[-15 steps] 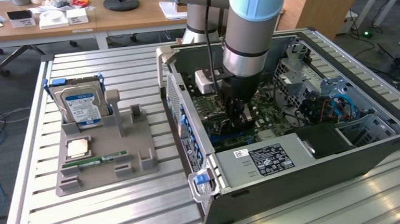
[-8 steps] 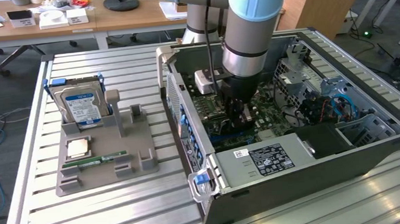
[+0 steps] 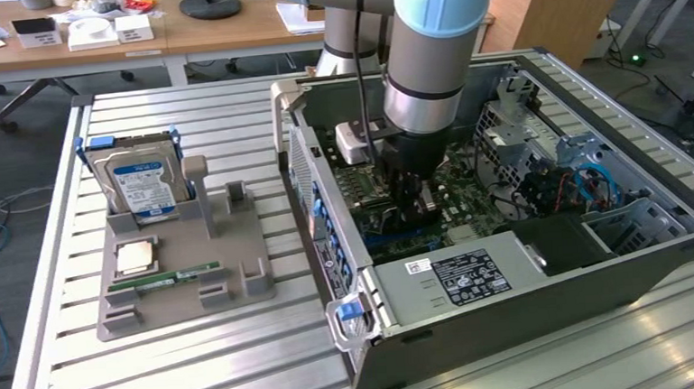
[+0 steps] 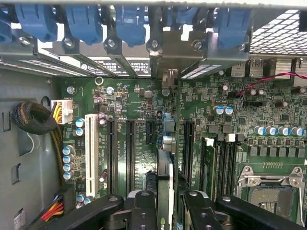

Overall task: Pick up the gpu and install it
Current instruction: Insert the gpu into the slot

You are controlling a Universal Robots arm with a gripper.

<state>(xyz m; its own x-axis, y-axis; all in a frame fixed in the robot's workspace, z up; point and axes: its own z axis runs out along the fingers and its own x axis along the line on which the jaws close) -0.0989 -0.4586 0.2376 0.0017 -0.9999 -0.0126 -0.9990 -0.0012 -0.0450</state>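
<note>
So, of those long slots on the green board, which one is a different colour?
The white slot, nearest the yellow-wired connector beside the case wall. The other long slots are black.

We see the gpu (image 4: 165, 179) only edge-on in the wrist view, its faces hidden between the black fingers (image 4: 144, 211), and its lower end is cut off by the picture's edge. In the exterior view the arm (image 3: 435, 53) covers the motherboard (image 3: 474, 209) beneath it, and the gripper (image 3: 411, 210) hides the card.
</note>
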